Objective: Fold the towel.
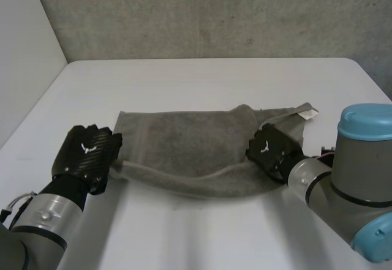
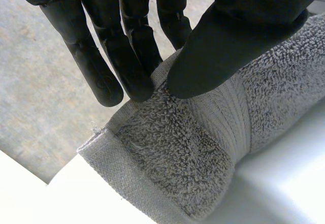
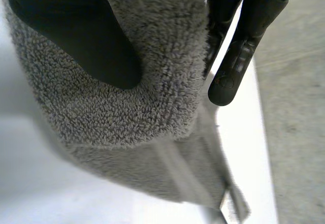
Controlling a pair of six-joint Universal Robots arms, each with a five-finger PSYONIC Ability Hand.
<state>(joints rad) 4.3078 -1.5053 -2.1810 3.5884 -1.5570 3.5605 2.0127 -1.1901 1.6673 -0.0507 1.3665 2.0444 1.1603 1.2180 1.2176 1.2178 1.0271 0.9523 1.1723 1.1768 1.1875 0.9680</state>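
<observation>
**Both hands pinching grey towel, near edge raised**

Towel (image 1: 184,138) lies mid-table (image 1: 202,77), its near edge lifted and sagging between the hands. Left hand (image 1: 86,153) pinches the near left corner between thumb and fingers. Right hand (image 1: 269,147) pinches the near right corner likewise. White label (image 1: 309,113) at the far right corner; print unreadable.

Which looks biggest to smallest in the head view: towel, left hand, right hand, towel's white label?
1. towel
2. left hand, though it may sit nearer the camera
3. right hand
4. white label
</observation>
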